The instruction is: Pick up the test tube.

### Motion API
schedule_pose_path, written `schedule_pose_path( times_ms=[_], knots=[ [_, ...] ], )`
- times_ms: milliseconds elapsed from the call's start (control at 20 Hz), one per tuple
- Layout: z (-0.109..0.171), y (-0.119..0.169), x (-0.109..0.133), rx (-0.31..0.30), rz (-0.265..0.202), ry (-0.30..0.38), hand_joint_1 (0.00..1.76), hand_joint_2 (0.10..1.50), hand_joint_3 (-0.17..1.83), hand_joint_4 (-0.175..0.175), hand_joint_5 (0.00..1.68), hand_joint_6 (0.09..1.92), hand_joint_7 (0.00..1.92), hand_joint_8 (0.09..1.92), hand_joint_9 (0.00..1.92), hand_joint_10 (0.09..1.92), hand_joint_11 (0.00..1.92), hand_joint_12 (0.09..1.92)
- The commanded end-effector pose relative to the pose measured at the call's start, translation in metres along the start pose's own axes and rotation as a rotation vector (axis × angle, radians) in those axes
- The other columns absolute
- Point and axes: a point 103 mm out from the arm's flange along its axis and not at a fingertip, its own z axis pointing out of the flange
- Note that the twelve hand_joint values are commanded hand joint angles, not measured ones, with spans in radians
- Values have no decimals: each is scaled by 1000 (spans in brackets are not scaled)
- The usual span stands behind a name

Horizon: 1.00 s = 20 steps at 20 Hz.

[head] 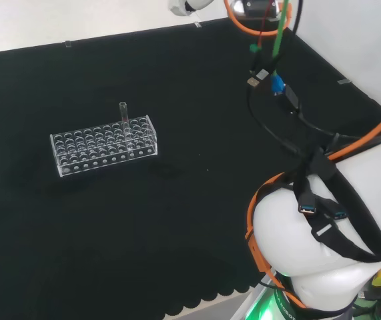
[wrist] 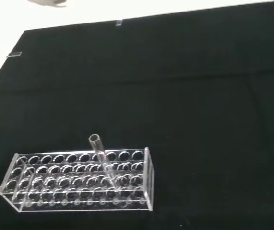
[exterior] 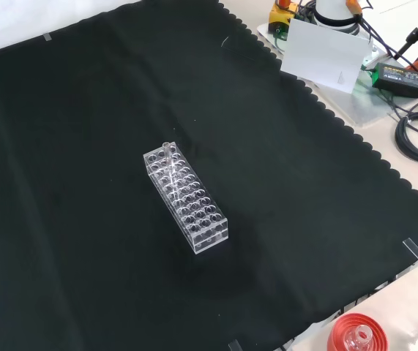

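One test tube [head: 123, 115] upright in rack [head: 103, 145], mid-cloth [head: 177, 220], well clear of edges.

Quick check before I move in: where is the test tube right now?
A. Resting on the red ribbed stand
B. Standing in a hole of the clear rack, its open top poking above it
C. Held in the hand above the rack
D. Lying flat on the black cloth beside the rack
B. The test tube stands in the clear rack, near one end, with its open top rising above the rack's top plate; the wrist view shows the same.
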Motion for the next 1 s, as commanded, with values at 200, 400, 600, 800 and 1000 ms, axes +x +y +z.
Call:
schedule_pose_path(
  times_ms=[200, 400, 600, 800, 1000],
  knots=[
    [28, 63, 4, 49, -84, 98, 717, 761, 412, -35, 181, 87, 127, 818, 213, 958, 1, 1582],
    [43, 82, 7, 88, -106, 113, 723, 758, 413, -34, 185, 87, 129, 818, 217, 957, 1, 1582],
    [59, 99, 11, 128, -126, 118, 730, 756, 414, -34, 188, 87, 129, 818, 219, 955, 0, 1582],
    [77, 115, 16, 171, -143, 126, 736, 753, 415, -34, 192, 87, 130, 818, 221, 954, 0, 1582],
    [97, 130, 21, 211, -154, 138, 742, 750, 416, -34, 195, 87, 130, 817, 222, 953, 0, 1582]
  ],
)
